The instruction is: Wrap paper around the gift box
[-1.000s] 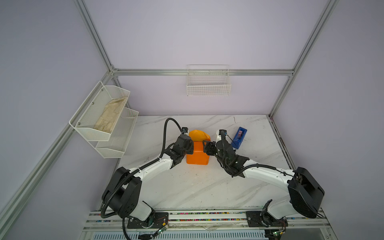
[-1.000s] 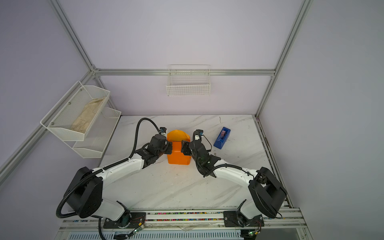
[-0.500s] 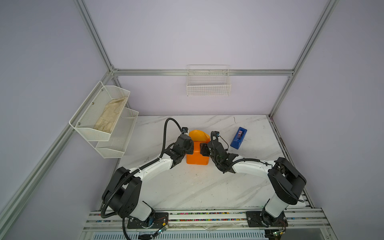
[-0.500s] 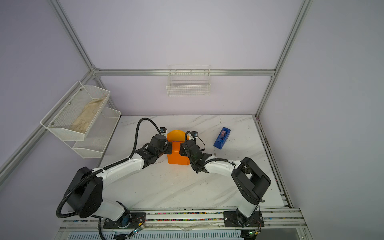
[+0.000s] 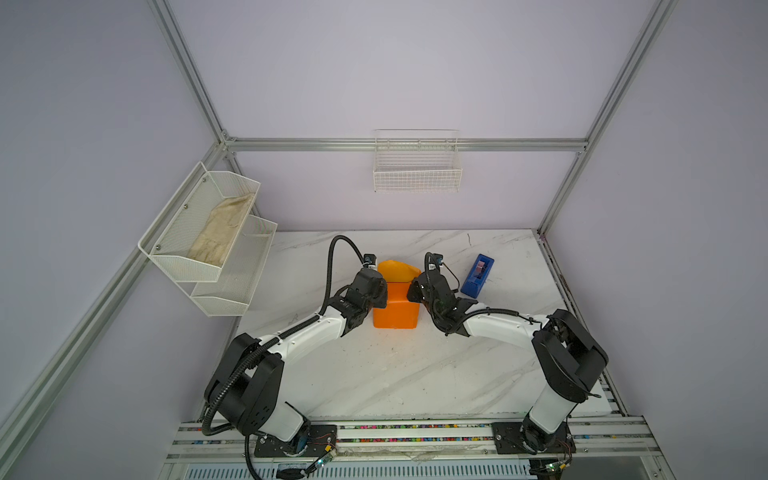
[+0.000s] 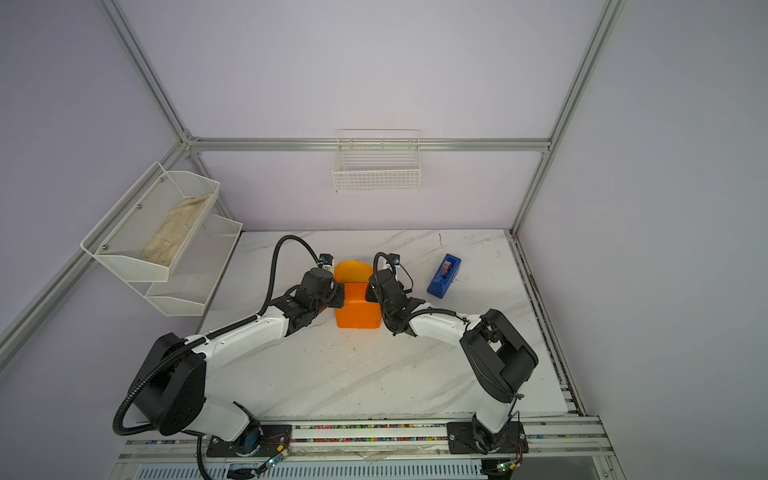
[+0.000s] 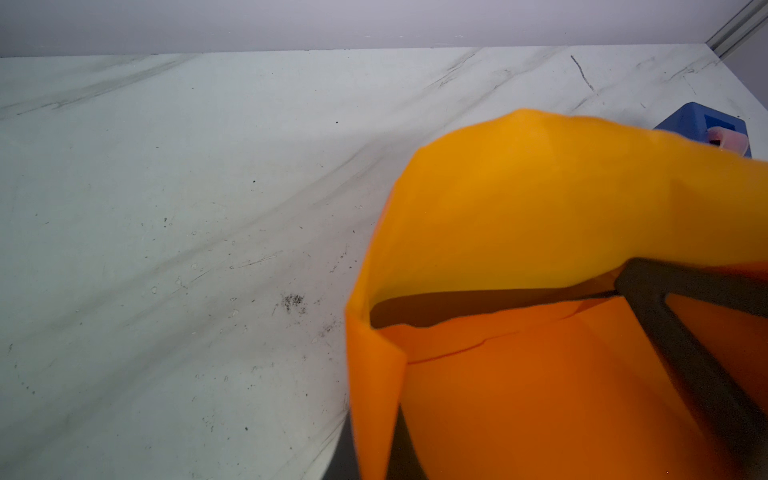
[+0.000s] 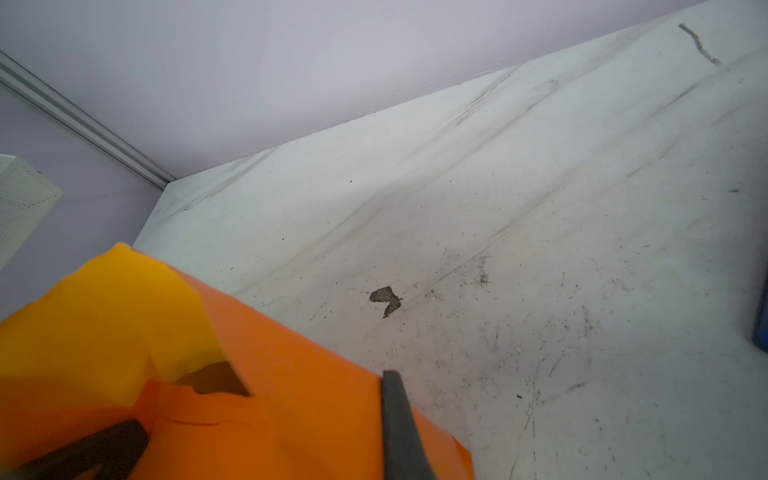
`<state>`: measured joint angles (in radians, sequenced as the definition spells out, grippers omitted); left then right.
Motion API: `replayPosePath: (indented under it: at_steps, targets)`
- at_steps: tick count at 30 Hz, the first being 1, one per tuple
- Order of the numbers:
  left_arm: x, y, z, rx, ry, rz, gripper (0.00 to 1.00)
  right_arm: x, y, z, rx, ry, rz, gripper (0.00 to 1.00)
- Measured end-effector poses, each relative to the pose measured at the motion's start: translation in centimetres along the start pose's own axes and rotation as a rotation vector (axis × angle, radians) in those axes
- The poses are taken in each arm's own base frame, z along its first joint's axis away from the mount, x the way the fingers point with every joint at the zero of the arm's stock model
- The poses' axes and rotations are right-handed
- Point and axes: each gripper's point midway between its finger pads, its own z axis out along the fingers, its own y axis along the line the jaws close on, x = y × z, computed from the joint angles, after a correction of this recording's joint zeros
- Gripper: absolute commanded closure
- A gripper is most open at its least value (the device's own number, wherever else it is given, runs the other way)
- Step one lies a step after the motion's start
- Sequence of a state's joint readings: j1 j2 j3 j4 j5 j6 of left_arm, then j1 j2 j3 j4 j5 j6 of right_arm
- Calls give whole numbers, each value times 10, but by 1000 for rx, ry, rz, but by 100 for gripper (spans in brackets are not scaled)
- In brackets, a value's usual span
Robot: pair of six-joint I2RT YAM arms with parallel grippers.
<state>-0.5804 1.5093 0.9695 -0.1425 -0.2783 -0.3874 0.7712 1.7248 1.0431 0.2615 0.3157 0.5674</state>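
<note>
The right gripper (image 5: 414,291) has just changed: a second ago its jaws stood wide beside the parcel, and now they have closed on the right side of the orange paper (image 5: 395,309), whose fold lies against one finger (image 8: 395,415) in the right wrist view. The left gripper (image 5: 381,292) has not moved, and its jaws stay closed on the parcel's left side. The parcel sits where it did, mid-table (image 5: 395,374) toward the far side, with the blue tape dispenser (image 5: 478,276) near on its right. The gift box is out of sight, presumably inside the paper. The far flap (image 7: 561,199) still stands up loose. With both sides pinched, the robot seems ready to fold that open end down.
</note>
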Motion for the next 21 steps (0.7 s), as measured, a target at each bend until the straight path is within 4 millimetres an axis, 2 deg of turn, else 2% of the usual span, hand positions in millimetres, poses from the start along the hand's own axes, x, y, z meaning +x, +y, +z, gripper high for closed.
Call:
replayPosePath:
  at_steps: [5, 6, 8, 11, 14, 16, 20, 21]
  targets:
    - [-1, 0, 1, -5, 5, -4, 100, -1, 0, 1, 9, 3, -1, 100]
    - [-1, 0, 1, -5, 6, -4, 97, -1, 0, 1, 9, 3, 0, 100]
    - [-1, 0, 0, -4, 9, -4, 80, -1, 0, 1, 9, 3, 0, 100]
    - [0, -4, 1, 9, 16, -14, 70, -1, 0, 1, 8, 3, 1, 100]
    - [0, -6, 2, 15, 23, -18, 69, -1, 0, 1, 7, 4, 1, 100]
    - [-1, -7, 4, 16, 25, -18, 73, -1, 0, 1, 7, 4, 1, 100]
    - [-3, -5, 6, 0, 24, -31, 98, -1, -1, 1, 13, 1, 2, 100]
    - [-3, -3, 6, -10, 22, -31, 100, -1, -2, 1, 17, -1, 2, 100]
